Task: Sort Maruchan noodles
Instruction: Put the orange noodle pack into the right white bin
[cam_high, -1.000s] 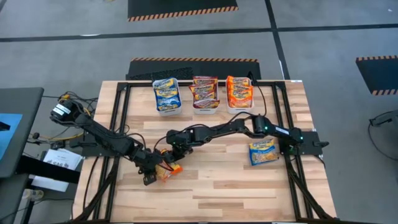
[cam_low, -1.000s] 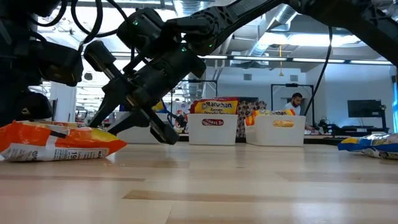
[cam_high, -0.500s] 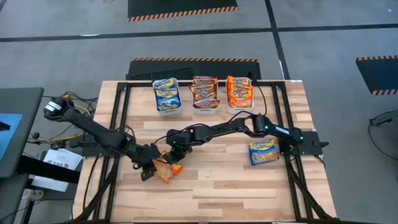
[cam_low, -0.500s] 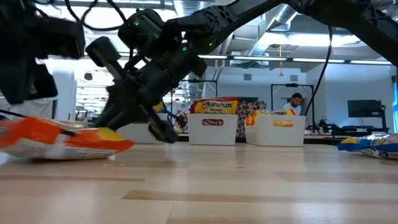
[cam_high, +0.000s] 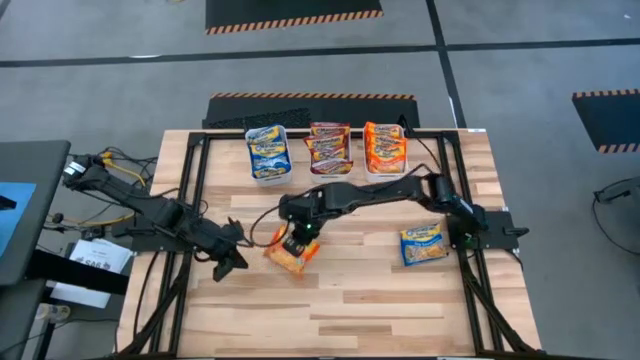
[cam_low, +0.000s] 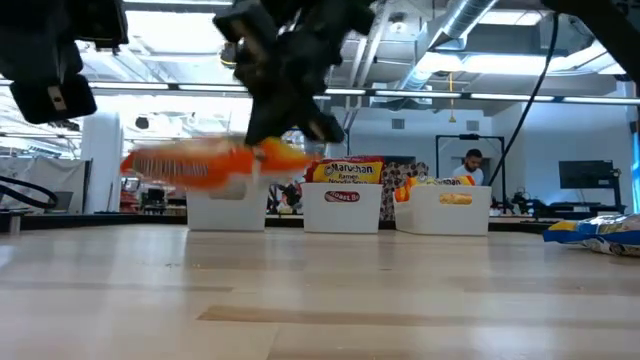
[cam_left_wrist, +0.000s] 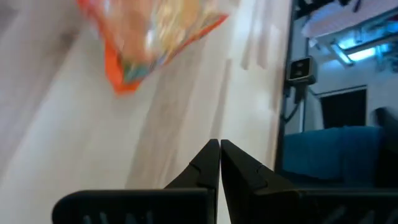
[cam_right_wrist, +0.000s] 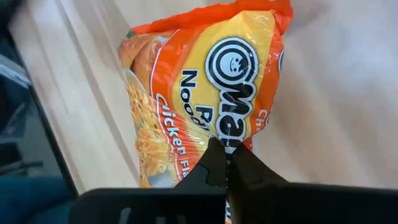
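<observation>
1. Now right gripper (cam_high: 297, 243) is clamped tight on an orange packet (cam_high: 291, 256) (cam_right_wrist: 205, 106), held off the table (cam_high: 380, 300) near its middle; low view shows it in the air (cam_low: 205, 166).
2. Left gripper (cam_high: 222, 268) has fingers pressed together, nothing in them, just left of that packet.
3. 3 white bins (cam_high: 269, 178) at the far edge hold the sorted packets; 1 blue packet (cam_high: 424, 244) lies on the right.

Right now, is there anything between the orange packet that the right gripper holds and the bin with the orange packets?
Yes: the right arm itself lies between the lifted orange packet in the right gripper and the orange bin.
</observation>
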